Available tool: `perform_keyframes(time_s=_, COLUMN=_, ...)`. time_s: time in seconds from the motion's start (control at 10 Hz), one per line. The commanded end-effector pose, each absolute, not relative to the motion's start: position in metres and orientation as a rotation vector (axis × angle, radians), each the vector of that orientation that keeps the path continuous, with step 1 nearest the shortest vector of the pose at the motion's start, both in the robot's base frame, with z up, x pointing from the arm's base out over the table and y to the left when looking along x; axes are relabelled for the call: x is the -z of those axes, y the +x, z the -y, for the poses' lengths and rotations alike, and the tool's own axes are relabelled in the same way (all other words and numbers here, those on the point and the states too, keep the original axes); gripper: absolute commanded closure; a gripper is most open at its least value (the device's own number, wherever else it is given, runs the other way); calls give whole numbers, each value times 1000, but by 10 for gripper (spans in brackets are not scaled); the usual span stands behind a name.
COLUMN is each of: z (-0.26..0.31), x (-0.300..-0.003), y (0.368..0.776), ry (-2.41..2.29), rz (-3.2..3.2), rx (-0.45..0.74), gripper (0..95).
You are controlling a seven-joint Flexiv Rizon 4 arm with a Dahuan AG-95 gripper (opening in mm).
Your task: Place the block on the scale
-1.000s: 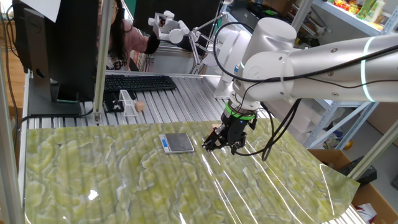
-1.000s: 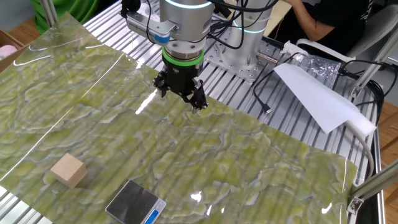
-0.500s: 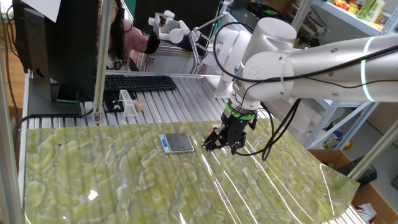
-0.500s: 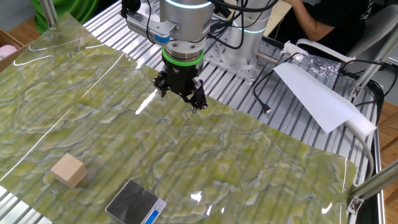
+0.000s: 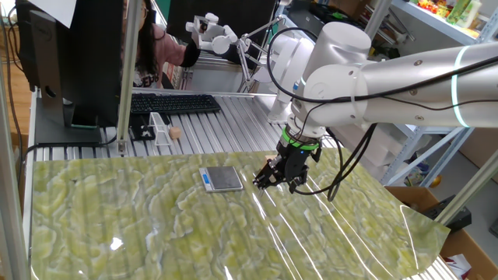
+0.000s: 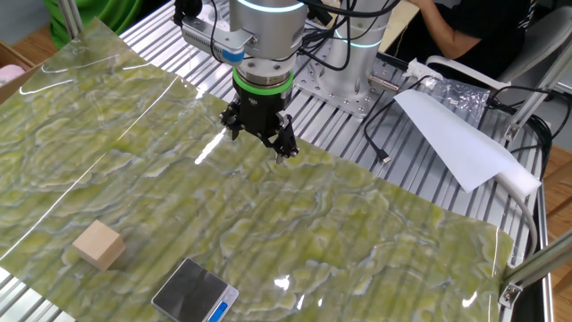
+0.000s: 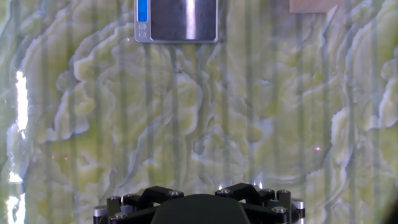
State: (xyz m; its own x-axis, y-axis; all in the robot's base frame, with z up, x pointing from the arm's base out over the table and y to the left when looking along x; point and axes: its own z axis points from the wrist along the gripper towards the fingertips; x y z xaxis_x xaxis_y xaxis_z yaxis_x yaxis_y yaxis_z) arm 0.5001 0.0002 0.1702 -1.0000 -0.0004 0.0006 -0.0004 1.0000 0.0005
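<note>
The block (image 6: 98,244) is a light tan wooden cube on the green mat, near the front left in the other fixed view. The scale (image 6: 195,292), dark-topped with a blue front strip, lies just right of it at the mat's edge. My gripper (image 6: 259,141) hangs over the mat's far side, well away from both, open and empty. In one fixed view the gripper (image 5: 278,183) is right of the scale (image 5: 222,179), and the block is hidden behind it. In the hand view the scale (image 7: 177,20) is at the top and the block (image 7: 314,5) is at the top right edge.
A black keyboard (image 5: 175,103), a tiny tan ball (image 5: 176,133) and a monitor (image 5: 70,62) stand behind the mat. White paper (image 6: 451,134) and cables lie on the slatted table to the right. A person sits at the back.
</note>
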Motion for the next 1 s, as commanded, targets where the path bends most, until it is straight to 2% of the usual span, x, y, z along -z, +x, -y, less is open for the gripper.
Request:
perform_keyframes(time_s=0.1, z=0, x=-170, y=500, ry=-193, rz=3079, rx=12, gripper=950)
perform_keyframes(time_s=1.0, z=0, x=-170, y=499, ry=-183, rz=3080, rx=18, gripper=950)
